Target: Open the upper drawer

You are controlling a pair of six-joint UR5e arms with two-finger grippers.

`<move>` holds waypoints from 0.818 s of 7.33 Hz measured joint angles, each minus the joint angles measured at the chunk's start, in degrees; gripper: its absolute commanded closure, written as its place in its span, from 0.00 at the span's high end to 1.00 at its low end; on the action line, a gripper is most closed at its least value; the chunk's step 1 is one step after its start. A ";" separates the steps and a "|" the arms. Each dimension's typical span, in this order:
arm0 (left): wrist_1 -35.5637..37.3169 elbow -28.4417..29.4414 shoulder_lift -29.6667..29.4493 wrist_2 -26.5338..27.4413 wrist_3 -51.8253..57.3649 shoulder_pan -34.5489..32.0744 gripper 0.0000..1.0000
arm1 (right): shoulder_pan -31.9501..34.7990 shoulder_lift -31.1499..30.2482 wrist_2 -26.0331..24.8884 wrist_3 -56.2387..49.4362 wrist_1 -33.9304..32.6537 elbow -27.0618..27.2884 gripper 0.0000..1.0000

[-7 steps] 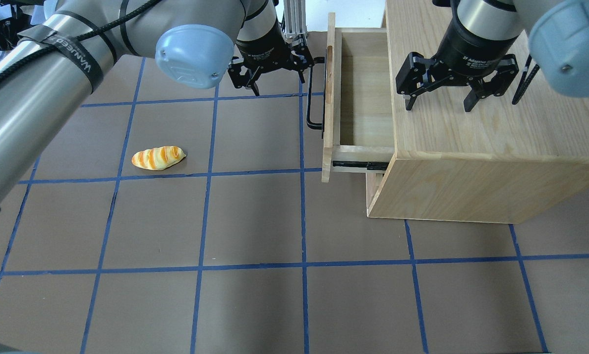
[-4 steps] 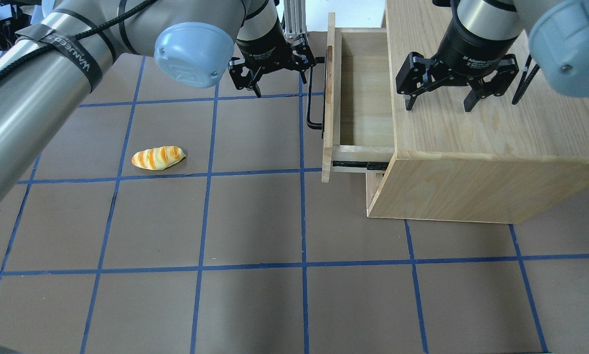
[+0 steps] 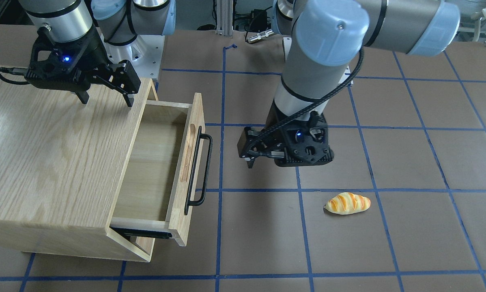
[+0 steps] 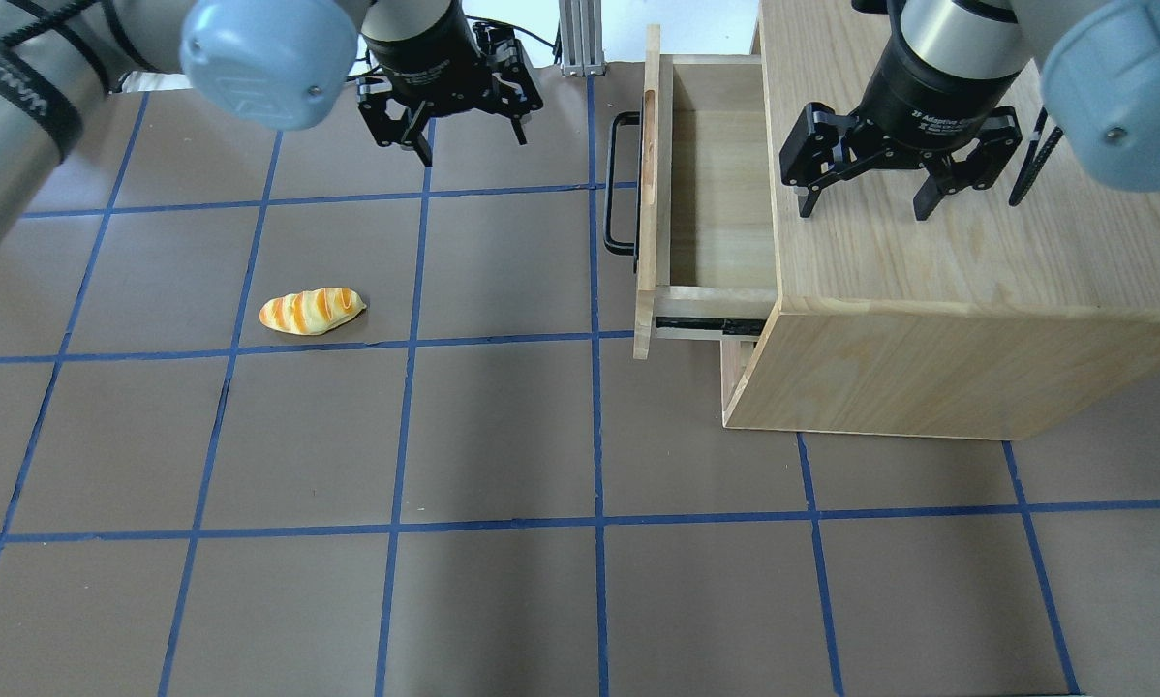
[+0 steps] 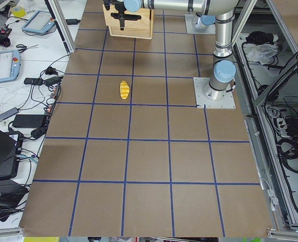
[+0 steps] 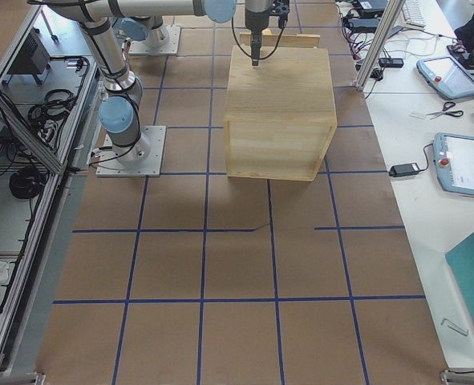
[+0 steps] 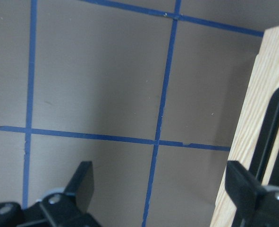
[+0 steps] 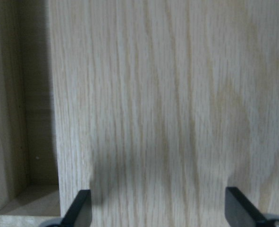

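Looking at the upper drawer (image 4: 725, 194), you find it pulled well out of the oak cabinet (image 4: 929, 368). Its front panel stands clear of the cabinet face, and its wooden floor is open to view from above. The black bar handle (image 4: 613, 184) runs along the outside of that panel, over the oval recess, and both grippers are apart from it. A black slide rail (image 4: 711, 326) shows along the drawer's side, between the front panel and the cabinet. In your overhead view the cabinet stands on the right half of the table (image 4: 503, 436), with the drawer opening toward the table's middle.

The left gripper (image 4: 466, 136) hangs over the brown mat in front of the drawer, near the handle but not touching it. Its jaws are wide apart and hold nothing. Its wrist camera shows you both fingertips over the mat, with the drawer front and handle at the right edge of the view.

The right gripper (image 4: 864, 201) hovers over the cabinet's top, just behind the drawer opening. It points down with its jaws spread and nothing between them. You cannot tell whether the tips touch the wood.

A toy bread loaf (image 4: 311, 311), yellow with orange stripes, lies on the mat well apart from the drawer, on the left arm's side. Blue tape lines (image 4: 595, 436) divide the mat into squares.
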 measured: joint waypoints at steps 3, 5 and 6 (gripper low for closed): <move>-2.62 -0.96 3.88 4.28 9.15 5.55 1.00 | 0.00 0.00 0.00 0.00 0.00 0.00 1.00; -4.49 -1.50 5.53 4.63 14.63 9.69 1.00 | 0.00 0.00 0.02 0.00 0.00 0.00 1.00; -5.12 -2.17 6.40 4.61 16.63 11.33 1.00 | 0.00 0.00 0.05 0.00 0.00 0.00 1.00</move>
